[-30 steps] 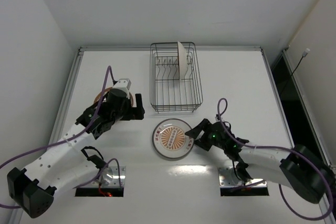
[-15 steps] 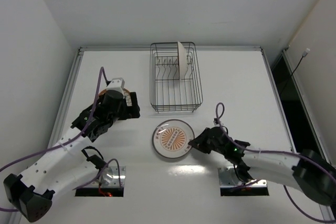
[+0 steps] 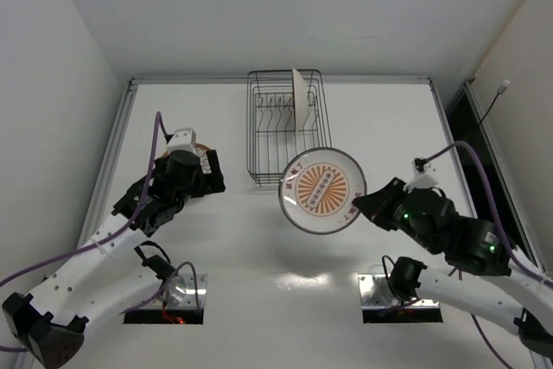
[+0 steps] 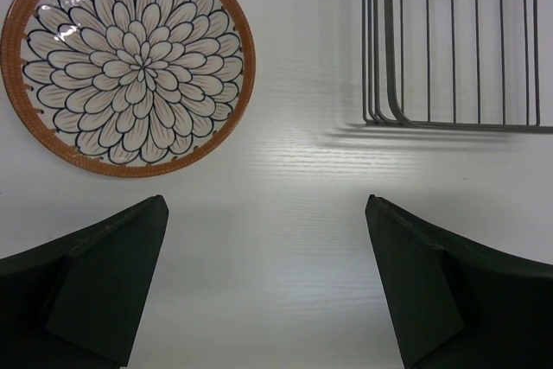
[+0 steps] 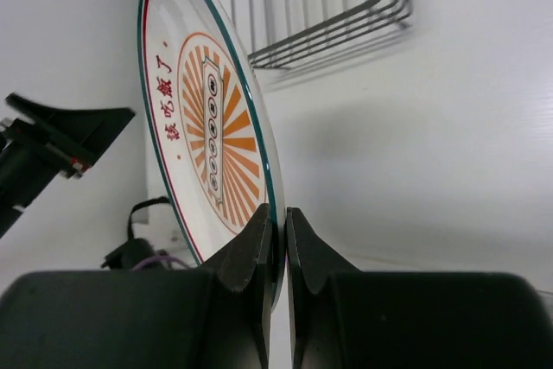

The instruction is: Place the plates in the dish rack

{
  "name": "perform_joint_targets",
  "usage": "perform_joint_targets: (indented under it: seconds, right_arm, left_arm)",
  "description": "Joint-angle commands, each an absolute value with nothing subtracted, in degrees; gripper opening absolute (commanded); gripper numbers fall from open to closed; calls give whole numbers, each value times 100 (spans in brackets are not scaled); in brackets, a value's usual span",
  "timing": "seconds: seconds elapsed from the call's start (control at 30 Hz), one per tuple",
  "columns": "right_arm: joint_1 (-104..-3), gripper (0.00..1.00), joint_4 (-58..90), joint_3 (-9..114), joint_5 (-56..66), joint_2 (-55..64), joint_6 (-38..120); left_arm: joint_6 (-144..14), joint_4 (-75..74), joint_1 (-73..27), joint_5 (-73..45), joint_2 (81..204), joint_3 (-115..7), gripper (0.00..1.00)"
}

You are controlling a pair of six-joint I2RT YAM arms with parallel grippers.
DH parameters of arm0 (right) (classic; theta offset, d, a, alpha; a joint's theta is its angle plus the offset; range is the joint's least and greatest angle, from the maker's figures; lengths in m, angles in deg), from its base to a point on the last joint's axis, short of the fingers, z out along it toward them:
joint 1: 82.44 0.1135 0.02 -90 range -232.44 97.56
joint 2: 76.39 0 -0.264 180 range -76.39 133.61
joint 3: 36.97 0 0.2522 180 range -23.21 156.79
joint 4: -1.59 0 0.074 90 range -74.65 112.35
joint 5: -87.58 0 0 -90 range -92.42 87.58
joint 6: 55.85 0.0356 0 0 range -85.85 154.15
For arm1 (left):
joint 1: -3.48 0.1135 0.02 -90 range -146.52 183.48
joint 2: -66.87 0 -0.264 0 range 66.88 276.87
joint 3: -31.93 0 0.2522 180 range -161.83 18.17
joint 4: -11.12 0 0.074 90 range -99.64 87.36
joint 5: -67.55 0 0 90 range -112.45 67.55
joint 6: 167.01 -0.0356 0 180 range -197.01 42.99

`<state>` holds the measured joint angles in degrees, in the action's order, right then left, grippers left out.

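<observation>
The pale-rimmed plate (image 3: 321, 189) with the orange centre hangs tilted in the air just in front of the dish rack (image 3: 289, 127). My right gripper (image 3: 359, 205) is shut on its right rim. In the right wrist view the fingers (image 5: 281, 222) pinch the thin edge of this plate (image 5: 207, 127), with the rack (image 5: 328, 23) behind. One pale plate (image 3: 299, 99) stands upright in the rack's dividers. A brown-rimmed floral plate (image 4: 128, 62) lies flat on the table, left of the rack (image 4: 449, 123). My left gripper (image 4: 266, 222) hovers open beside it, holding nothing; from above the gripper (image 3: 207, 181) hides most of that plate.
The white table (image 3: 389, 127) is walled on the left, back and right. Two mounting plates with cables (image 3: 168, 295) (image 3: 397, 291) sit at the near edge by the arm bases. The rack's front half holds no dishes.
My right gripper closed on the orange-centred plate's rim and lifted it off the table, up and toward the rack. The left arm drifted slightly left, still open.
</observation>
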<state>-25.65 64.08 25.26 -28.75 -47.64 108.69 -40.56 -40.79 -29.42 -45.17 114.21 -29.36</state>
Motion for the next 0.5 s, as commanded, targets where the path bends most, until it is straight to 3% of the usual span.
perform_joint_targets:
  seconds: [0.0, 0.13, 0.3, 0.47]
  right_arm:
    - [-2531, 0, 7544, 3511, -3894, -4432, 10437]
    - [-2584, 0, 8029, 4576, -5143, -3906, 10087]
    - [-2636, 0, 8224, 6273, -7022, -1806, 9446]
    - [-2865, 0, 7585, 7583, -7836, -162, 8007]
  left_arm:
    - [-3966, -4069, -2965, -4706, 11223, -3158, 100]
    - [-3913, -4069, -2965, -4758, 11170, -3158, 100]
    - [-3913, -4069, -2965, -4758, 11222, -3158, 100]
    - [-3913, -4069, -2965, -4758, 11328, -3158, 100]
